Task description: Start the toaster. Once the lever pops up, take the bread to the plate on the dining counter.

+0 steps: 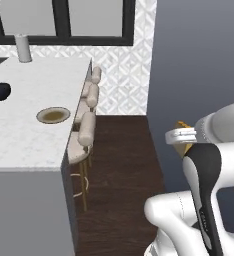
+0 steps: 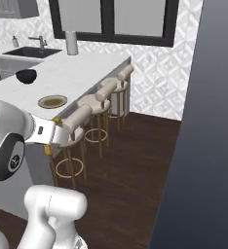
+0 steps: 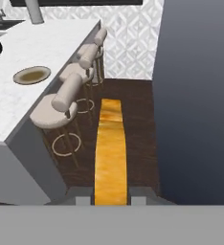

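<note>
Golden crust of the bread (image 3: 110,153) fills the hand view's tool (image 3: 111,197).

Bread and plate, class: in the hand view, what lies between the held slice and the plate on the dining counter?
The nearest stool and the counter's edge, in the hand view; the bread sits in the gripper, the plate up left.

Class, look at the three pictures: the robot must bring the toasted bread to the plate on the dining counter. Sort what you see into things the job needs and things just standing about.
Needed for the job:
- bread, clamped in the gripper
- plate
- dining counter

Just standing about:
- three stools along the counter
- black bowl
- grey cylinder
- sink and tap
</note>
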Controlling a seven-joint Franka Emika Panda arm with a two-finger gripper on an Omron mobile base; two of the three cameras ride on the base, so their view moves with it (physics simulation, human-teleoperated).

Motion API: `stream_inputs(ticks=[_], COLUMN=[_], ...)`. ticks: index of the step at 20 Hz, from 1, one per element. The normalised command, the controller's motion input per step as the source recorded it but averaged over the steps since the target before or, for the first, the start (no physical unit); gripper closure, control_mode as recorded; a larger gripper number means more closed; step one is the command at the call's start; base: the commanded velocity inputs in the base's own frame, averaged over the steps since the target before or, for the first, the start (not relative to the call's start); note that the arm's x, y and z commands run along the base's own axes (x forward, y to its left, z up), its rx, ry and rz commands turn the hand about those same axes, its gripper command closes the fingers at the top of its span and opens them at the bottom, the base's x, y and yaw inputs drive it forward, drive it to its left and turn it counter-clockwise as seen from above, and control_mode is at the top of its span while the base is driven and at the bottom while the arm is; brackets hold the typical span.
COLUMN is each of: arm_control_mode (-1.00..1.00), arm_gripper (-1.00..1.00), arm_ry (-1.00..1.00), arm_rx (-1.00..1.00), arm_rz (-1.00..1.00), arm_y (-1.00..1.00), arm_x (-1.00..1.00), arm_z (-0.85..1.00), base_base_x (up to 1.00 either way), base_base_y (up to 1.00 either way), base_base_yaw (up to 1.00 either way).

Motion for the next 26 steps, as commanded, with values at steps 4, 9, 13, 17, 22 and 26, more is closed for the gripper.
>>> stream_inputs(ticks=[4, 9, 13, 17, 22, 26], arm_control_mode=[1.0, 1.0, 1.0, 1.0, 1.0, 1.0], arm_gripper=[1.0, 1.0, 1.0, 1.0, 1.0, 1.0], arm_ry=[0.0, 0.0, 0.0, 0.0, 0.0, 0.0], arm_rx=[0.0, 0.0, 0.0, 0.0, 0.0, 0.0], arm_rz=[0.0, 0.0, 0.0, 0.0, 0.0, 0.0], arm_y=[0.0, 0.0, 0.0, 0.0, 0.0, 0.0], arm_x=[0.0, 0.0, 0.0, 0.0, 0.0, 0.0], arm_z=[0.0, 0.0, 0.0, 0.0, 0.0, 0.0], base_base_x=[0.83, 0.8, 0.59, 0.27, 0.07, 0.01], base_base_y=[-0.18, -0.29, -0.51, -0.6, -0.58, -0.58], base_base_yaw=[0.46, 0.43, 0.48, 0.53, 0.57, 0.59])
